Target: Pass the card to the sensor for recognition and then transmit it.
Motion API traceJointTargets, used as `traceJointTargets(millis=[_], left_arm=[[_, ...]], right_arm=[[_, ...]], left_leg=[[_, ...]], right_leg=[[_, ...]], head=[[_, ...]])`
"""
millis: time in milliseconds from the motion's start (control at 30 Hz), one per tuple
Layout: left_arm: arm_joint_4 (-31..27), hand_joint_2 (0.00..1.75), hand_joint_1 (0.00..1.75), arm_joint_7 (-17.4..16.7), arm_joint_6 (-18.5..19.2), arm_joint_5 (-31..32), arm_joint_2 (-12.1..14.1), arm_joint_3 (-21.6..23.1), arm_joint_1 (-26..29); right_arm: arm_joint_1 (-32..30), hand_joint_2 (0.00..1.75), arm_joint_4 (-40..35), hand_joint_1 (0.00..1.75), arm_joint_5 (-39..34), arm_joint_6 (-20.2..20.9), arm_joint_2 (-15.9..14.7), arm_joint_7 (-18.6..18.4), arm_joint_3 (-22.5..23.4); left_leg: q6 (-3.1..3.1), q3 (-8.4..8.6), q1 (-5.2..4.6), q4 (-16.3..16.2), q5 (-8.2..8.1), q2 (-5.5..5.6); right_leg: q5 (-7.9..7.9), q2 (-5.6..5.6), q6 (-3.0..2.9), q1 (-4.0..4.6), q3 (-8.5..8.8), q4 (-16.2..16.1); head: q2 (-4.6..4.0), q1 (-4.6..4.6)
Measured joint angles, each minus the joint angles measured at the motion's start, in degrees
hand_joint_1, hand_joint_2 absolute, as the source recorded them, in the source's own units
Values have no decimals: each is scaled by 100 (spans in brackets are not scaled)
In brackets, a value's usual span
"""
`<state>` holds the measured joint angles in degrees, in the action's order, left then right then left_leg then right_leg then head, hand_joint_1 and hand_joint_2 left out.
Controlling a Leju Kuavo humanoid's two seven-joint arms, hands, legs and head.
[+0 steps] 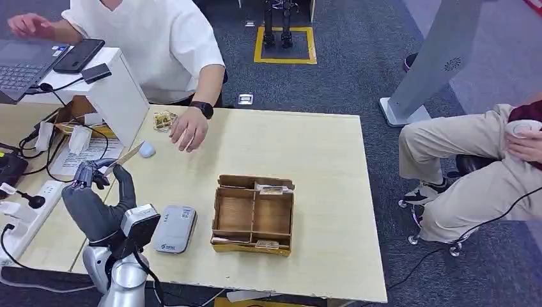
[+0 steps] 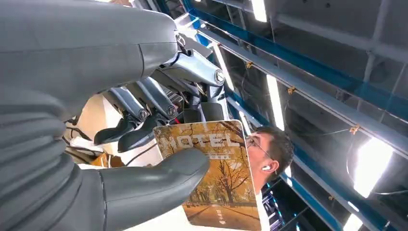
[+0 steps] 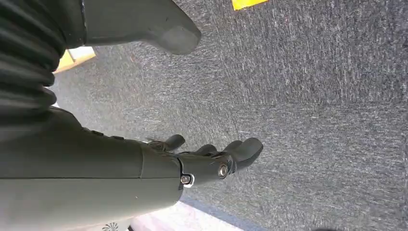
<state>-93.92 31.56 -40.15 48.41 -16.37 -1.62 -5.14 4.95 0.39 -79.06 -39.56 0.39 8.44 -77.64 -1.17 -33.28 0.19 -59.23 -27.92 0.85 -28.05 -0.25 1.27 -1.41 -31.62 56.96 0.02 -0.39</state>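
My left hand [image 1: 96,182] is raised above the table's left part, pinching a hotel card [image 1: 123,158] between thumb and fingers. In the left wrist view the card [image 2: 219,185] shows an autumn tree picture with the word HOTEL, and my left hand's thumb [image 2: 159,180] lies across it. The grey card sensor [image 1: 174,229] lies flat on the table, to the right of my left forearm. A person's hand [image 1: 188,132] rests on the table beyond the card. My right hand [image 3: 211,161] hangs over grey carpet, fingers apart, holding nothing.
A cardboard divided tray [image 1: 254,215] sits mid-table with cards in its edge slots. A white stand [image 1: 108,89] with a phone, a laptop [image 1: 25,64], cables and a power strip [image 1: 25,214] crowd the left. A second seated person [image 1: 473,166] is at the right.
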Motion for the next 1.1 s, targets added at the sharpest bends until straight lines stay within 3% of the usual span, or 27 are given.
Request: traceJointTargets(millis=[233, 667, 867, 1100], left_arm=[[-70, 175, 175, -11, 0, 311, 0, -151, 34], [-278, 175, 175, -185, -4, 1379, -15, -1178, 274], [-258, 175, 175, -524, -4, 1648, -30, -1231, 482], [-76, 175, 175, -632, -4, 1767, -42, -1231, 796]], right_arm=[[-4, 175, 2, 0, -55, 0, 0, 0, -7], [-38, 175, 2, 0, -256, 0, 0, 26, -31], [-55, 175, 2, 0, -488, 0, 0, 144, -31], [-72, 175, 2, 0, -570, 0, 0, 177, -31]], left_leg=[[0, 0, 0, 0, 0, -1], [0, -2, 1, 1, 0, 0], [0, -2, 1, 1, -1, 1], [0, -2, 0, 1, -2, 0]], right_leg=[[0, 1, 0, 0, 0, 0], [-2, -1, -1, 0, 0, 1], [-2, -2, -1, 0, 1, 0], [-4, -1, -2, 0, -2, -1]], head=[[0, 0], [-2, 0], [-2, 0], [-2, 0]])
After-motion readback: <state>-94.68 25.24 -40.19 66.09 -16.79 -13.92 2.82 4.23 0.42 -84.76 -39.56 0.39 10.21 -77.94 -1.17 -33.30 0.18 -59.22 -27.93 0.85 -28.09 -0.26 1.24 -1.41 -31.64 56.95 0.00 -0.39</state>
